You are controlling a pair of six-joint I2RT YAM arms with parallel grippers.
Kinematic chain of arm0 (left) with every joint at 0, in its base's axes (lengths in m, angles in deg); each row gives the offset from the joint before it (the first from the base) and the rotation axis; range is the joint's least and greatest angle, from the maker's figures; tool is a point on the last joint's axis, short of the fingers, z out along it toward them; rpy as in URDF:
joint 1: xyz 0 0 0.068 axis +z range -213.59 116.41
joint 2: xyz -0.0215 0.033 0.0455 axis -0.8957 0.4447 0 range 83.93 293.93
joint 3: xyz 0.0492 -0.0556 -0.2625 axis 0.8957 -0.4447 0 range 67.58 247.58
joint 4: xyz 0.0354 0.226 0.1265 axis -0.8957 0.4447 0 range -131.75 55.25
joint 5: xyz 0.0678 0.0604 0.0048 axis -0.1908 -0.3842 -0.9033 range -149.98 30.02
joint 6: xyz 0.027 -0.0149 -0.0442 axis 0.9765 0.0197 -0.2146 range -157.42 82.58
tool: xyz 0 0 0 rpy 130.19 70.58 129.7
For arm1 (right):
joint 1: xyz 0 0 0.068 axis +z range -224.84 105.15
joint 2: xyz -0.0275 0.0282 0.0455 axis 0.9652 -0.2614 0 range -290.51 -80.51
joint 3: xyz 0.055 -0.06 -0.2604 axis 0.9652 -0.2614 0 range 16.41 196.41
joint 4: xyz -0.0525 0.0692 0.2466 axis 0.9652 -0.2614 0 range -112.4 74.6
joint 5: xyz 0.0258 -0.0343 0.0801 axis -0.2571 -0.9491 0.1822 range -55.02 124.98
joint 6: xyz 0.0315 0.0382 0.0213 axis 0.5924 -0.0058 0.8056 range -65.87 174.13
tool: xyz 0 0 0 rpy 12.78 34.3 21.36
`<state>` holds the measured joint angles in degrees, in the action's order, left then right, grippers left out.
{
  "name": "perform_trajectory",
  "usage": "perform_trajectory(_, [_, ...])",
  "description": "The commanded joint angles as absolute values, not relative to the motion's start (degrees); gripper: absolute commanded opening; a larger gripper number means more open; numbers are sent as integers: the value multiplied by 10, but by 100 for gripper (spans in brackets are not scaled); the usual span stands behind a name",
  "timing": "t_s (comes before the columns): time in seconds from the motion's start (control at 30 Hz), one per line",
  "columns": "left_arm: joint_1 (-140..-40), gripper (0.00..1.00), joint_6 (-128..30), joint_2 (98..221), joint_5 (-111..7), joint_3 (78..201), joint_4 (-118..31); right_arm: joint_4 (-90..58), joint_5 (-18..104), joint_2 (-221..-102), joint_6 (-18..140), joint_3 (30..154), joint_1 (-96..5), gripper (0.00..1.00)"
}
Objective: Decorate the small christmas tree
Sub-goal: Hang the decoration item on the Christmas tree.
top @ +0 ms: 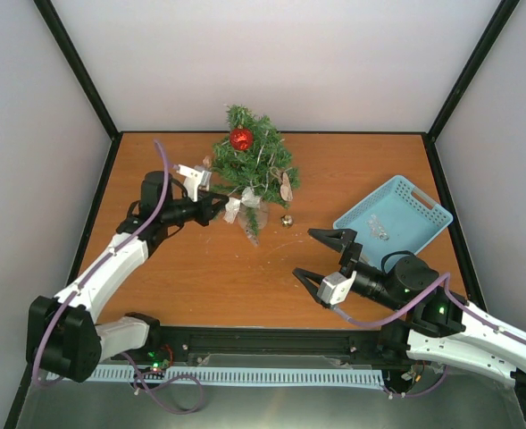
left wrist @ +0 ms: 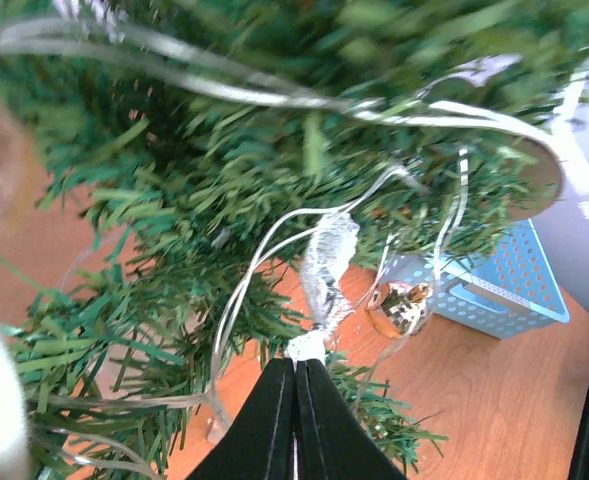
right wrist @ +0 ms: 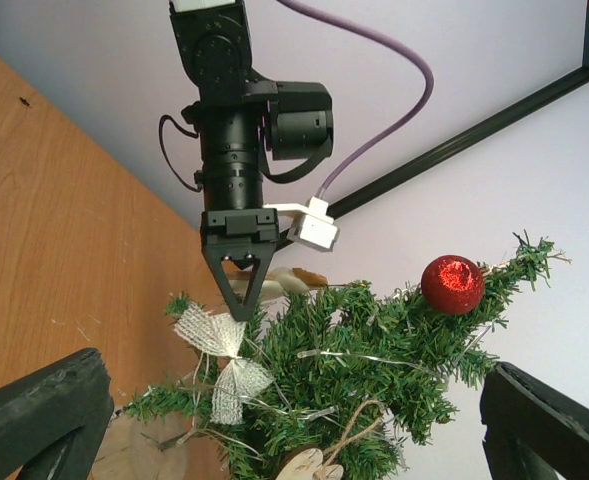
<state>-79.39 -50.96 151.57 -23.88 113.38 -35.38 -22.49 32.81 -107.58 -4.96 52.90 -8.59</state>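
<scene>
The small christmas tree (top: 255,165) stands at the back of the table, with a red glitter ball (top: 241,138) near its top and thin silver ribbon through its branches. My left gripper (top: 221,207) reaches into its lower left side. In the left wrist view its jaws (left wrist: 296,365) are pressed together on one end of a white mesh bow (left wrist: 326,262). The right wrist view shows the tree (right wrist: 374,370), bow (right wrist: 219,362) and left gripper (right wrist: 242,308). My right gripper (top: 304,253) is open and empty, in front of the tree and apart from it.
A light blue perforated basket (top: 428,219) sits at the right with a small silvery item inside. A gold bell (top: 287,221) lies on the table by the tree's foot. Wooden ornaments (top: 286,186) hang on the tree's right side. Grey walls enclose the table.
</scene>
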Motion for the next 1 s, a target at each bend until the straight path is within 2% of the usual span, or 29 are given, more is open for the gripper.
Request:
perform_trajectory(0.0, [-799, 1, -456, 1480, -227, 1124, -411, -221, 327, -1072, -46, 538, -81, 100])
perform_trajectory(0.47, [-799, 1, -345, 1508, -252, 1142, -437, -221, 328, -1067, -47, 538, -81, 100])
perform_trajectory(0.97, [-799, 1, -329, 1529, -267, 1136, -450, -217, 328, -1071, -48, 537, -81, 100])
